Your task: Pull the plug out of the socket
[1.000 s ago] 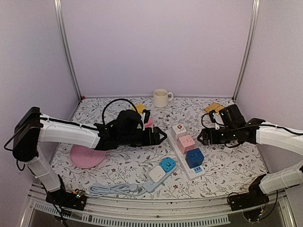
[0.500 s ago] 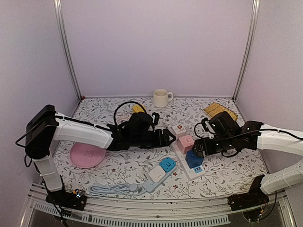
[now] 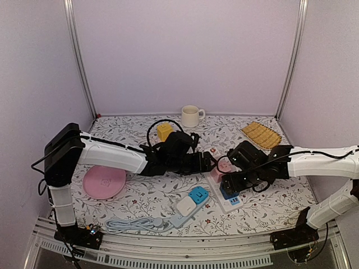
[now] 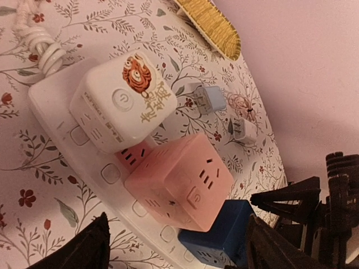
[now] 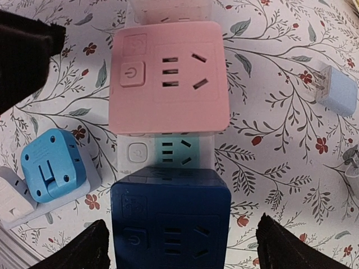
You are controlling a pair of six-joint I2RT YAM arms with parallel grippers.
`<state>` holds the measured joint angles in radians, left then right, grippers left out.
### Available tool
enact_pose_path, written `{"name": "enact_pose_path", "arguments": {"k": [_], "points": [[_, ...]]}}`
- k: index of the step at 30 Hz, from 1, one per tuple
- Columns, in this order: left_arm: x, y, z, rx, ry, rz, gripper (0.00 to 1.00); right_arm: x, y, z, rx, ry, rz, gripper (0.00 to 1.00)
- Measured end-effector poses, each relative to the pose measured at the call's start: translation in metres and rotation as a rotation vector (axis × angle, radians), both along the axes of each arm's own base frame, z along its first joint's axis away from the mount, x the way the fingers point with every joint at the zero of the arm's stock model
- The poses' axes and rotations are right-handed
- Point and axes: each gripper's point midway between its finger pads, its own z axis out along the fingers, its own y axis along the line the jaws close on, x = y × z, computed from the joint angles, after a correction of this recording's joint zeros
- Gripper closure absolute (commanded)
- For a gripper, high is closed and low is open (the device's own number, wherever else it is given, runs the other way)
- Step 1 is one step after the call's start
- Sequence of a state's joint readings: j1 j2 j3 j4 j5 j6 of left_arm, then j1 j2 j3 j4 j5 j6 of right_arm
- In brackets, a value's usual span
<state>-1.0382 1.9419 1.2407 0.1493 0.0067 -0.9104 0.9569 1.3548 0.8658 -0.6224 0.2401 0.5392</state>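
A white power strip carries three cube plugs: a white one with a tiger print, a pink one in the middle and a dark blue one nearest me. My left gripper is open and reaches in from the left, its fingertips spread wider than the pink cube. From the right, my open right gripper hangs over the dark blue cube. In the right wrist view its fingers stand on either side of that cube with gaps. Neither gripper holds anything.
A second white strip with a light blue cube and a coiled cable lies near the front. A pink plate, yellow block, mug and yellow mat sit around. Small adapters lie right of the strip.
Both arms have closed in on the power strip. The left gripper slid right up to the pink cube. The right gripper moved left and forward over the dark blue cube.
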Motion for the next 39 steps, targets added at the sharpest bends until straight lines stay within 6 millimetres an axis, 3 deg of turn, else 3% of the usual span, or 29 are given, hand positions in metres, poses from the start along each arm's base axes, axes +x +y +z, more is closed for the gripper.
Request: {"name": "enact_pose_path", "arguments": {"k": [5, 11, 19, 33, 39], "points": [[0.006, -0.013, -0.013, 0.014, 0.013, -0.006, 0.16, -0.001, 0.002, -0.003, -0.017, 0.001, 0.001, 0.20], [0.007, -0.014, -0.041, 0.073, 0.050, -0.006, 0.16, -0.003, 0.005, -0.008, -0.031, 0.011, 0.007, 0.30], [0.011, -0.017, -0.041, 0.072, 0.051, -0.004, 0.16, -0.003, 0.009, -0.009, -0.040, 0.010, 0.006, 0.36], [0.014, -0.029, -0.042, 0.053, 0.060, -0.016, 0.16, -0.003, 0.010, -0.011, -0.056, 0.010, 0.007, 0.31], [0.016, -0.028, -0.043, 0.050, 0.070, -0.008, 0.16, -0.002, 0.010, -0.010, -0.052, 0.006, 0.006, 0.47]]}}
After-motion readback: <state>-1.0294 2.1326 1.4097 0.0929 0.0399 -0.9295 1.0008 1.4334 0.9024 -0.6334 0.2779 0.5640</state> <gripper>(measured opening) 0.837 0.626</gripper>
